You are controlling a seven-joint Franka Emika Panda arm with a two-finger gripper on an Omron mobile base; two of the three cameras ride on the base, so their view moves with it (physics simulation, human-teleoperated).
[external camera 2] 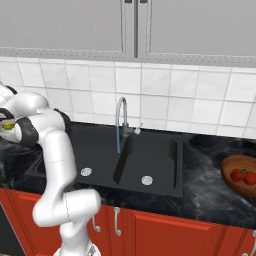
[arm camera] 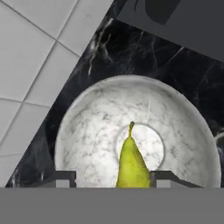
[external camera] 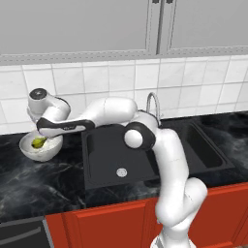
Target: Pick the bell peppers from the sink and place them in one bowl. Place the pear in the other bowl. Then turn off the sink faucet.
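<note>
My gripper hangs low over the white speckled bowl on the counter left of the sink. The yellow-green pear stands between the fingertips, stem pointing to the bowl's centre. The left fingertip stands apart from the pear, and the right one is at its side. From the left base view the pear sits inside that bowl under the gripper. Two red bell peppers lie in a wooden bowl at the far right. The faucet runs a thin blue stream.
Both black basins hold just their silver drain discs. The tiled wall rises close behind the white bowl. Black marble counter stretches between the sink and the wooden bowl. Red cabinet fronts run below.
</note>
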